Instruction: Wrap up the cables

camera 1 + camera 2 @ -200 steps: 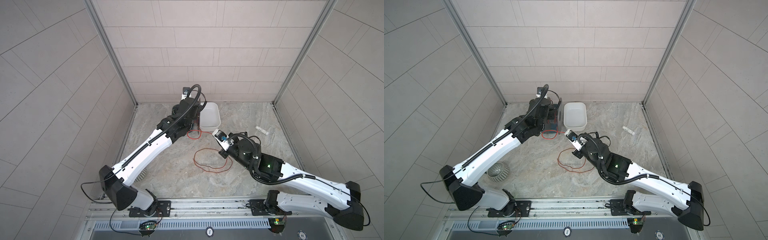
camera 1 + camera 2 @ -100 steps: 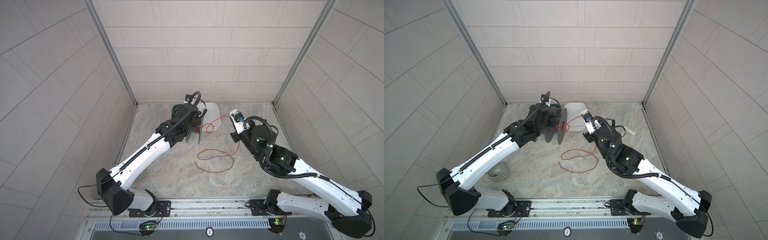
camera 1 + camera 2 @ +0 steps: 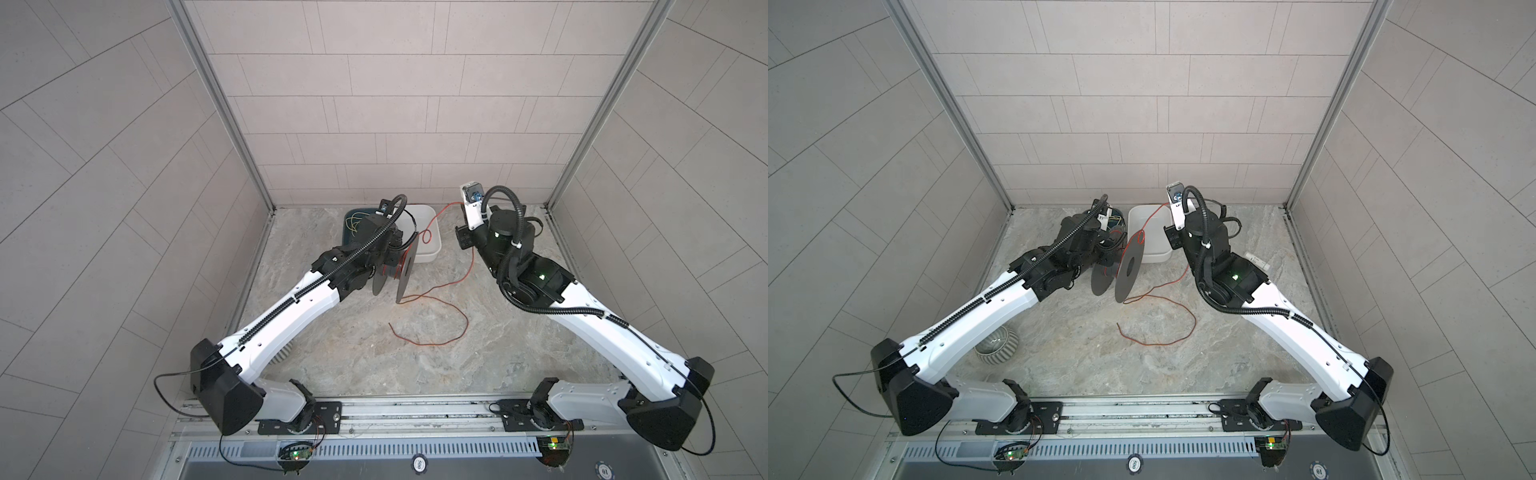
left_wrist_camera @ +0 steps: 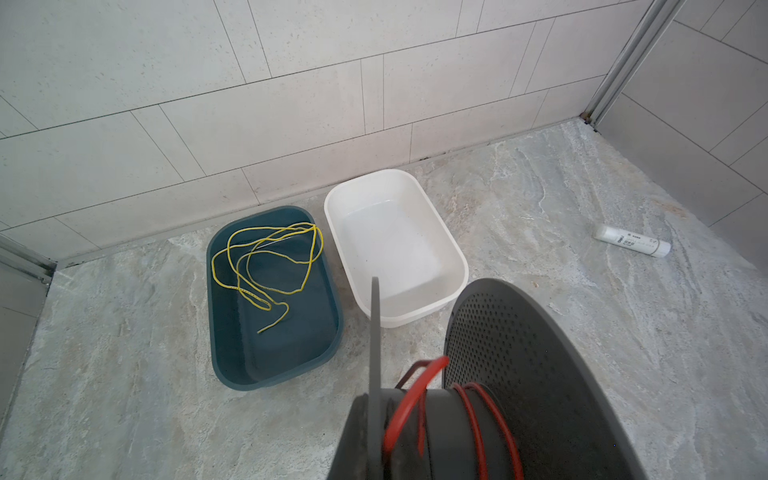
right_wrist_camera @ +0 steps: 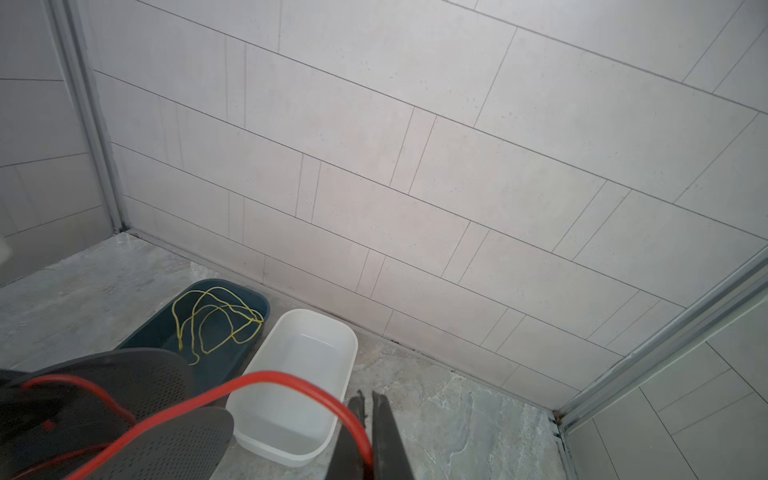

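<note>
Winding step: left end effector [image 3: 1105, 258] clamped on spool [image 4: 519, 353]; right end effector [image 5: 368, 415] pinched shut on red cable [image 5: 266, 376], slack below it. Next: lap round spool, keep tension.

A robot test cell in a lab: tile-patterned panels [image 3: 374, 104] box in three sides beyond the right gripper [image 5: 368, 401]. Metal posts [image 3: 224, 108] stand at the corners and a stone-look floor [image 3: 374, 365] lies under it. Behind it, both arm bases [image 3: 282, 405] are bolted to a rail [image 3: 415, 409] with bare circuit boards [image 3: 295, 454].
</note>
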